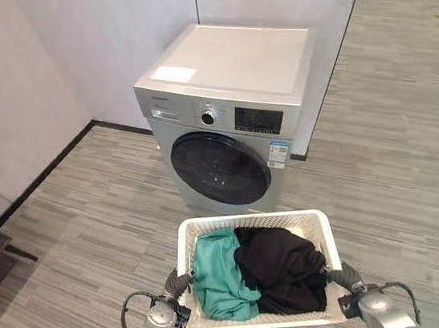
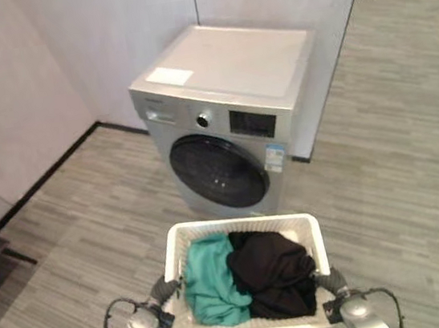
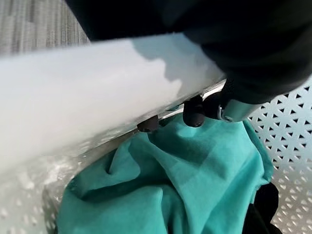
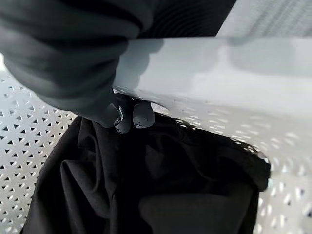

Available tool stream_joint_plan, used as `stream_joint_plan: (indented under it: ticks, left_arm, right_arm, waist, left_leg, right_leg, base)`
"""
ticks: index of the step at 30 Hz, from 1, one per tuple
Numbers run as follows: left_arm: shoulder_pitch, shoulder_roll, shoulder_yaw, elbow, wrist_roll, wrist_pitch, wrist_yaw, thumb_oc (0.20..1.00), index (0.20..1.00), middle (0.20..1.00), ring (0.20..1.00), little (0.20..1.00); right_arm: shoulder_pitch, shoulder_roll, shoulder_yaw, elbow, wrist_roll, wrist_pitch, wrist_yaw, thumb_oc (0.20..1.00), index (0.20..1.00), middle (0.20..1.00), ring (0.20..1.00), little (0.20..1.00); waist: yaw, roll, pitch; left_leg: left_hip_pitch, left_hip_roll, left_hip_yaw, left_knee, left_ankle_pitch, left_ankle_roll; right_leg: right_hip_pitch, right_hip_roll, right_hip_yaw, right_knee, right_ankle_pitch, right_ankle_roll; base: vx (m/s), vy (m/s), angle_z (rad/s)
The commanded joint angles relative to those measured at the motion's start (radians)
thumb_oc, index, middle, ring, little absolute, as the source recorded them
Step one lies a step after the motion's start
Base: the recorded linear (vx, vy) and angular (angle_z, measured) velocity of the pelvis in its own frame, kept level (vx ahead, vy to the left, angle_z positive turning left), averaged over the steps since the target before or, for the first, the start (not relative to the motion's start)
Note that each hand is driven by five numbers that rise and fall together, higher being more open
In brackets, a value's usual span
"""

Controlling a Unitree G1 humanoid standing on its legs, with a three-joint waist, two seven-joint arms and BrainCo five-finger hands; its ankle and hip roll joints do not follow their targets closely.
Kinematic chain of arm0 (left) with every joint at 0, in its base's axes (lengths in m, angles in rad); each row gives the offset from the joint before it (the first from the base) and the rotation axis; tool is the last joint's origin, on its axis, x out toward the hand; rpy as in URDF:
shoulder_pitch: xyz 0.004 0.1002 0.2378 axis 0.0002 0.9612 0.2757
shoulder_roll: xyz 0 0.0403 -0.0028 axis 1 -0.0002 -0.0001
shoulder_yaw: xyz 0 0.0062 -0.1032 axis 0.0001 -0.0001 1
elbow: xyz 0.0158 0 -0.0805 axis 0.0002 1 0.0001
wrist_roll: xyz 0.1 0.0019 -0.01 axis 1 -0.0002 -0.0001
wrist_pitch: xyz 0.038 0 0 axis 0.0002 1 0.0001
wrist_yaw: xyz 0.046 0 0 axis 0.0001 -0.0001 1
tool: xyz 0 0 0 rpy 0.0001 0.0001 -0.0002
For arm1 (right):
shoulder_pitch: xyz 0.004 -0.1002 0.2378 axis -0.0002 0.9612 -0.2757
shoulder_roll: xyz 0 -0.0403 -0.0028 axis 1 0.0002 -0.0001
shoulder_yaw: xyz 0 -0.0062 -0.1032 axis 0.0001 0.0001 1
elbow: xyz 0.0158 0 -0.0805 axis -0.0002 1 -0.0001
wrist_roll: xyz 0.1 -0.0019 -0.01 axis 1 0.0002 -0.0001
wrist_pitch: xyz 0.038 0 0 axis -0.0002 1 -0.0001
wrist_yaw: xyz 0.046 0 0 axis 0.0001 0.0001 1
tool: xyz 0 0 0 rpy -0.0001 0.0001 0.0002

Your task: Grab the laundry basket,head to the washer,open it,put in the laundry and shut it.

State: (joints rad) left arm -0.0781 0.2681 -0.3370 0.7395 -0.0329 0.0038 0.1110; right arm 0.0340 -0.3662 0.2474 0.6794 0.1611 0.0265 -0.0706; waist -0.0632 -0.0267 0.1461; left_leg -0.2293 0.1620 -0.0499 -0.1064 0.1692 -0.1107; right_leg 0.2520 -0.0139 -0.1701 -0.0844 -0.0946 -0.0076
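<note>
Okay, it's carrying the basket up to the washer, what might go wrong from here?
1. The washer door is shut, and both the left hand and right hand are hooked over the laundry basket rim, so neither is free to open it.
2. The black garment is heaped near rim height; tilting the basket may spill it or the teal garment.
3. The fingers curl over the rim, but the hold might slip.

Left hand (image 1: 179,283) fingers curled over a rim, right hand (image 1: 345,276) likewise
</note>
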Motion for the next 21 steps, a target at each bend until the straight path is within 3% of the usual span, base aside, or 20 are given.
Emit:
stream_joint_plan:
  ticks: [1, 2, 5, 6, 7, 8, 9, 10, 11, 12, 14, 15, 18, 21]
  left_arm:
    - [-0.025, 0.028, 0.017, -0.083, -0.059, -0.066, 0.04, 0.2, 0.2, 0.2, 0.2, 0.2]
    - [-0.02, 0.029, 0.019, -0.083, -0.056, -0.066, 0.04, 0.2, 0.2, 0.2, 0.2, 0.2]
    - [-0.005, 0.049, 0.017, -0.104, -0.053, -0.065, 0.033, 0.2, 0.2, 0.2, 0.2, 0.2]
    - [0.003, 0.078, 0.03, -0.14, -0.055, -0.062, 0.026, 0.2, 0.2, 0.2, 0.2, 0.2]
    - [0.005, 0.085, 0.036, -0.146, -0.055, -0.059, 0.027, 0.2, 0.2, 0.2, 0.2, 0.2]
    - [0.005, 0.096, 0.049, -0.15, -0.054, -0.055, 0.032, 0.2, 0.2, 0.2, 0.2, 0.2]
    - [0.003, 0.106, 0.053, -0.159, -0.05, -0.052, 0.032, 0.2, 0.2, 0.2, 0.2, 0.2]
    - [0.001, 0.115, 0.056, -0.161, -0.045, -0.05, 0.031, 0.2, 0.2, 0.2, 0.2, 0.2]
    - [0.011, 0.128, 0.063, -0.164, -0.048, -0.048, 0.027, 0.2, 0.2, 0.2, 0.2, 0.2]
    - [0.011, 0.128, 0.063, -0.164, -0.048, -0.048, 0.027, 0.2, 0.2, 0.2, 0.2, 0.2]
    - [0.028, 0.136, 0.079, -0.175, -0.049, -0.044, 0.021, 0.2, 0.2, 0.2, 0.2, 0.2]
    - [0.037, 0.139, 0.085, -0.175, -0.054, -0.048, 0.012, 0.2, 0.2, 0.2, 0.2, 0.2]
    - [0.048, 0.133, 0.091, -0.173, -0.055, -0.048, 0.009, 0.2, 0.2, 0.2, 0.2, 0.2]
    - [0.04, 0.119, 0.09, -0.163, -0.042, -0.052, 0.01, 0.2, 0.2, 0.2, 0.2, 0.2]
  right_arm:
    - [-0.053, -0.059, -0.061, -0.023, 0.02, -0.044, -0.024, 0.2, 0.2, 0.2, 0.2, 0.2]
    - [-0.056, -0.057, -0.062, -0.021, 0.02, -0.043, -0.023, 0.2, 0.2, 0.2, 0.2, 0.2]
    - [-0.069, -0.042, -0.066, -0.013, 0.021, -0.037, -0.024, 0.2, 0.2, 0.2, 0.2, 0.2]
    - [-0.064, -0.028, -0.09, -0.036, 0.028, -0.035, -0.027, 0.2, 0.2, 0.2, 0.2, 0.2]
    - [-0.069, -0.023, -0.097, -0.038, 0.028, -0.035, -0.034, 0.2, 0.2, 0.2, 0.2, 0.2]
    - [-0.079, -0.017, -0.109, -0.038, 0.025, -0.031, -0.037, 0.2, 0.2, 0.2, 0.2, 0.2]
    - [-0.086, -0.018, -0.114, -0.042, 0.021, -0.028, -0.039, 0.2, 0.2, 0.2, 0.2, 0.2]
    - [-0.098, -0.018, -0.116, -0.038, 0.021, -0.032, -0.043, 0.2, 0.2, 0.2, 0.2, 0.2]
    - [-0.106, -0.014, -0.117, -0.032, 0.021, -0.034, -0.047, 0.2, 0.2, 0.2, 0.2, 0.2]
    - [-0.106, -0.014, -0.117, -0.032, 0.021, -0.035, -0.047, 0.2, 0.2, 0.2, 0.2, 0.2]
    - [-0.111, -0.016, -0.11, -0.028, 0.009, -0.03, -0.042, 0.2, 0.2, 0.2, 0.2, 0.2]
    - [-0.115, -0.019, -0.102, -0.025, 0.008, -0.027, -0.036, 0.2, 0.2, 0.2, 0.2, 0.2]
    - [-0.114, -0.017, -0.093, -0.026, 0.004, -0.026, -0.035, 0.2, 0.2, 0.2, 0.2, 0.2]
    - [-0.102, -0.018, -0.092, -0.038, 0.001, -0.023, -0.031, 0.2, 0.2, 0.2, 0.2, 0.2]
  waist:
    - [0.05, 0.028, 0.021]
    - [0.057, 0.035, 0.015]
    - [0.07, 0.037, 0.004]
    - [0.074, 0.031, -0.004]
    - [0.076, 0.031, -0.007]
    - [0.074, 0.035, -0.001]
    - [0.075, 0.039, 0.005]
    - [0.073, 0.048, 0.013]
    - [0.079, 0.062, 0.016]
    - [0.078, 0.061, 0.016]
    - [0.079, 0.07, 0.012]
    - [0.072, 0.072, 0.019]
    - [0.074, 0.078, 0.024]
    - [0.048, 0.067, 0.036]
  left_leg:
    - [0.099, 0.072, 0.072, 0.036, -0.02, -0.025]
    - [0.111, 0.072, 0.076, 0.043, -0.016, -0.028]
    - [0.092, 0.025, 0.047, 0.179, -0.099, 0.0]
    - [0.101, -0.014, 0.086, 0.242, -0.173, 0.039]
    - [0.107, -0.033, 0.098, 0.254, -0.198, 0.059]
    - [0.127, -0.072, 0.119, 0.269, -0.233, 0.097]
    - [0.137, -0.085, 0.136, 0.269, -0.245, 0.116]
    - [0.151, -0.09, 0.154, 0.266, -0.255, 0.13]
    - [0.178, -0.105, 0.177, 0.256, -0.274, 0.148]
    - [0.179, -0.105, 0.177, 0.256, -0.275, 0.149]
    - [0.221, -0.121, 0.197, 0.229, -0.287, 0.161]
    - [0.248, -0.131, 0.21, 0.209, -0.295, 0.16]
    - [0.298, -0.135, 0.221, 0.183, -0.328, 0.155]
    - [0.325, -0.145, 0.235, 0.179, -0.333, 0.147]
  right_leg:
    - [-0.107, -0.042, 0.057, 0.048, -0.005, 0.058]
    - [-0.099, -0.048, 0.07, 0.048, -0.01, 0.063]
    - [-0.091, -0.118, 0.104, 0.1, -0.011, 0.088]
    - [-0.123, -0.165, 0.124, 0.206, -0.017, 0.12]
    - [-0.144, -0.184, 0.131, 0.238, -0.003, 0.134]
    - [-0.199, -0.216, 0.139, 0.337, 0.073, 0.146]
    - [-0.237, -0.229, 0.146, 0.399, 0.111, 0.146]
    - [-0.273, -0.24, 0.125, 0.46, 0.131, 0.139]
    - [-0.306, -0.261, 0.044, 0.517, 0.128, 0.131]
    - [-0.306, -0.262, 0.043, 0.518, 0.126, 0.132]
    - [-0.344, -0.259, -0.035, 0.512, 0.111, 0.121]
    - [-0.383, -0.224, -0.082, 0.437, 0.084, 0.121]
    - [-0.39, -0.211, -0.143, 0.344, 0.077, 0.137]
    - [-0.431, -0.2, -0.132, 0.229, 0.145, 0.15]
  base:
    - [0.24, 0.268, -0.52]
    - [0.33, 0.398, -0.47]
    - [0.34, 0.5, -0.11]
    - [0.38, 0.62, 0.08]
    - [0.41, 0.775, -0.09]
    - [0.22, 0.521, -0.46]
    - [0.17, 0.512, -0.68]
    - [0.15, 0.47, -0.56]
    - [0.11, 0.348, -0.37]
    - [0.14, 0.303, -0.4]
    - [0.16, 0.189, -0.3]
    - [0.16, 0.127, -0.24]
    - [0.19, 0.047, -0.62]
    - [0.17, -0.06, -0.17]
